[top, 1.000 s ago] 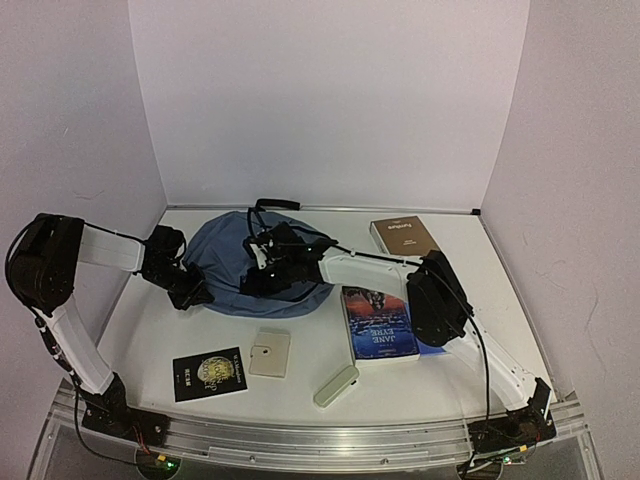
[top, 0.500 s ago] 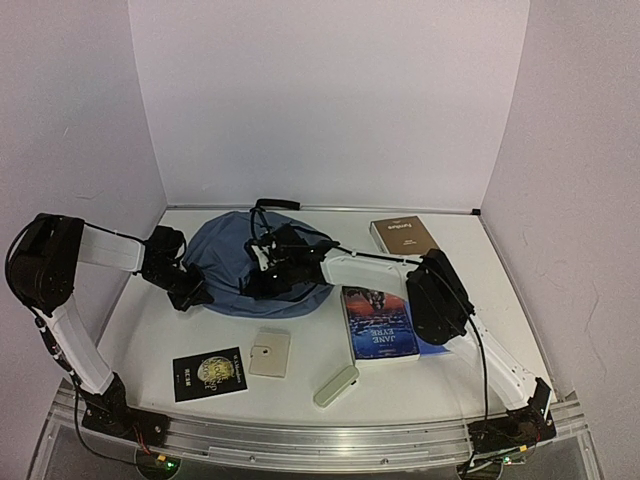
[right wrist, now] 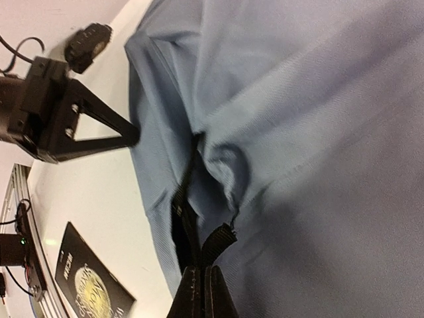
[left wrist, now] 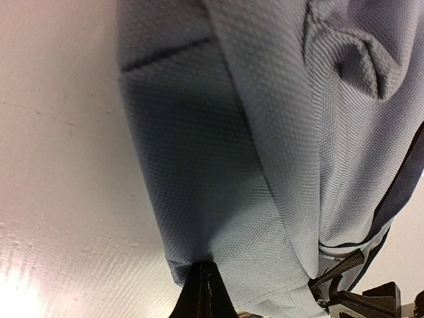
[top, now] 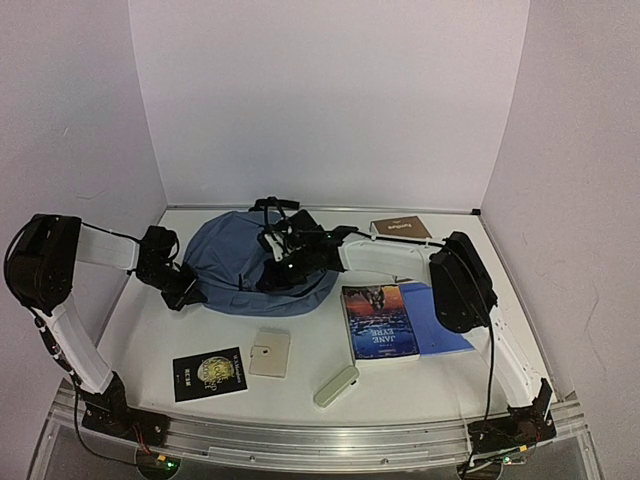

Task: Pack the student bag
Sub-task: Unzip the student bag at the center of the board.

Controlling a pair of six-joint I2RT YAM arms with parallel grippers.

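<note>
Slate-blue student bag (top: 235,265), slumped mid-table

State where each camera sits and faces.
Top external: high behind the robot, looking down on the slate-blue fabric backpack, left gripper, right gripper.
Left wrist: low at the backpack's edge, own fingertips pinching it.
Right wrist: facing fabric folds; own fingers shut on a black strap.
Shared: top and right wrist show the left gripper.
</note>
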